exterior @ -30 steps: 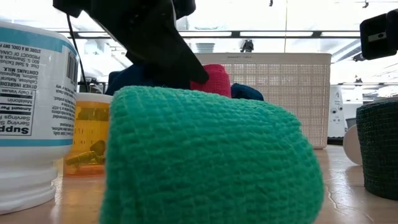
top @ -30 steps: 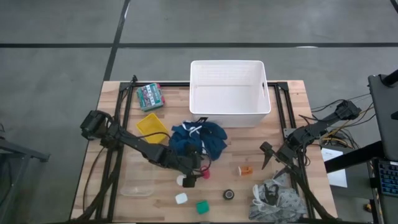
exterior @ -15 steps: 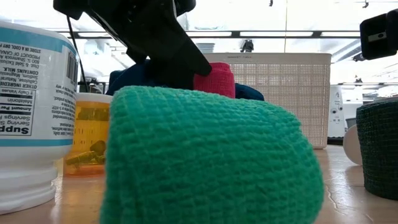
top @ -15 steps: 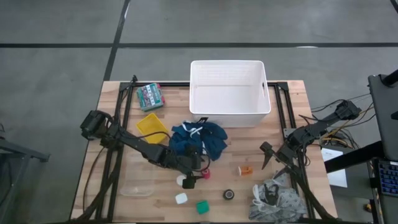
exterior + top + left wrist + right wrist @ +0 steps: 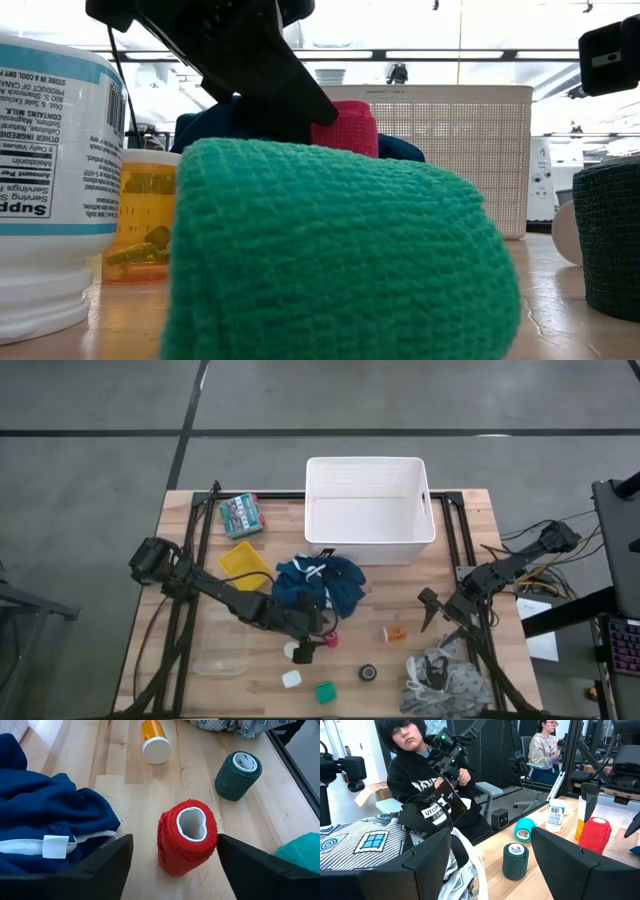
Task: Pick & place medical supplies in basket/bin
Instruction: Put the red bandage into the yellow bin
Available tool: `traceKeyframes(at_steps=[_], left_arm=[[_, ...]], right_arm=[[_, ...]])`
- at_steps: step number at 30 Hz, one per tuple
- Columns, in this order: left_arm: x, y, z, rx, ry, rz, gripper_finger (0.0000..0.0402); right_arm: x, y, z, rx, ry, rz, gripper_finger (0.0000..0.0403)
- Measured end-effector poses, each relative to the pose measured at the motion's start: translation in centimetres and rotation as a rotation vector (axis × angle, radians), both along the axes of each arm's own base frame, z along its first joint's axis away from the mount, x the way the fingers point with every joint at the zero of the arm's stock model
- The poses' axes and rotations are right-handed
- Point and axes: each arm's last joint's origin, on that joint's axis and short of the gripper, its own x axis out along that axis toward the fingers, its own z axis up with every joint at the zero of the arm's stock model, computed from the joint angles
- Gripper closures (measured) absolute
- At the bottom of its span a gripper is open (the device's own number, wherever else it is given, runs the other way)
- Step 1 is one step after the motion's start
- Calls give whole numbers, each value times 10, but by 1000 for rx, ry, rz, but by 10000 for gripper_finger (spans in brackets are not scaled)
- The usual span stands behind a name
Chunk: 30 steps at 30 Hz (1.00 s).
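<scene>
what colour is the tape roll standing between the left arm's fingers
Red tape roll, with a white core; clearest in the left wrist view.

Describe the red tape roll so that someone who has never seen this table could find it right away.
Start at the big white tub at the table's far edge, then come toward the near edge past the dark blue garment heaped in front of it. The red tape roll stands upright just beyond that heap, between the open left gripper's fingers. It is the only red roll; the dark green roll and the brighter green roll lie nearer the table's front.

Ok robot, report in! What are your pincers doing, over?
Left pincer open around the red tape roll, not gripping. Right pincer open, waiting beside the patterned cloth. Blue garment close by the roll.
</scene>
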Motion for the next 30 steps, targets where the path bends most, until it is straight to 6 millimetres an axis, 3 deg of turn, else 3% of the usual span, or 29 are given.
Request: traceKeyframes(at_steps=[12, 30], left_arm=[[0, 0, 0, -1, -1, 0, 211], [0, 0, 0, -4, -3, -2, 256]], right_arm=[[0, 0, 0, 0, 0, 0, 131], [0, 0, 0, 0, 0, 0, 131]])
